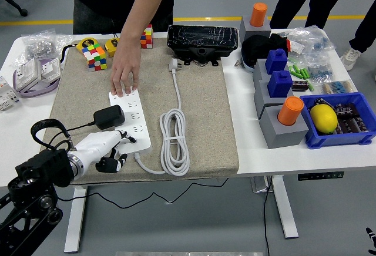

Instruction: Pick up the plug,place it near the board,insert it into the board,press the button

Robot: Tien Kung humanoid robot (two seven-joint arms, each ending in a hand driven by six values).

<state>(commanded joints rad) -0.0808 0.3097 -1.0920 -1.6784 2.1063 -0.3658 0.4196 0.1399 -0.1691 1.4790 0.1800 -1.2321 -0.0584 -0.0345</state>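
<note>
**Plug seated in the board, left hand at its near end**

The black plug (108, 116) sits in the white board (130, 120), which lies on the tan mat (194, 109) covering the bench (305, 150). The robot's left hand (106, 148) rests at the board's near end, empty, its black fingers (121, 137) loosely extended over the near corner. A person's hand (124, 71) presses flat on the board's far end. The board's white cord (174, 141) lies coiled just beside it on the mat. A colourful cube (94, 55) sits near the mat's far left corner. The right hand is out of view.
</note>
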